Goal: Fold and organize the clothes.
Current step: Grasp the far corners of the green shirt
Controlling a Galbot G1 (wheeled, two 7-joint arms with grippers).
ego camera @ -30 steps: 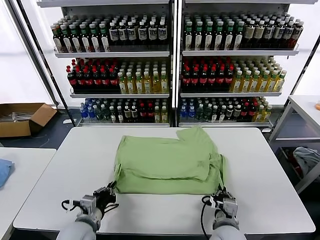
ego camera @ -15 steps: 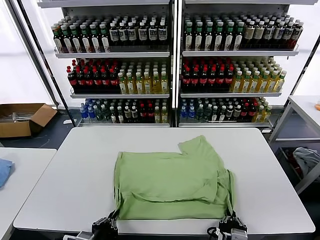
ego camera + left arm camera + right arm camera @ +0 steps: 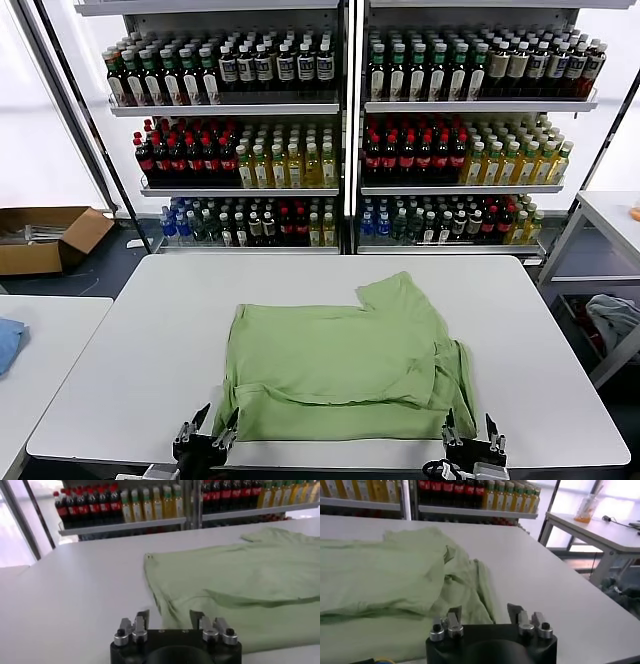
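One of the clothes, a light green shirt [image 3: 345, 365], lies folded and plain side up on the white table [image 3: 130, 370], with a sleeve sticking out at the far right. Its near hem runs close to the table's front edge. My left gripper [image 3: 208, 432] is at the hem's near left corner, open, with nothing between its fingers [image 3: 142, 620]. My right gripper [image 3: 470, 435] is at the near right corner, also open and empty. In the left wrist view the shirt [image 3: 240, 580] lies just beyond the left gripper [image 3: 169, 620]. In the right wrist view the shirt's [image 3: 385, 575] bunched side fold lies ahead of the right gripper [image 3: 484, 613].
Shelves of bottles [image 3: 340, 130] stand behind the table. A cardboard box [image 3: 45, 235] sits on the floor at far left. A side table with a blue cloth [image 3: 5, 340] is at the left. Another table [image 3: 610, 215] stands at the right, with cloth [image 3: 615, 320] beneath it.
Both grippers drew back to the table's front edge, pulling the shirt nearer and flatter. They then opened and let go of its near corners.
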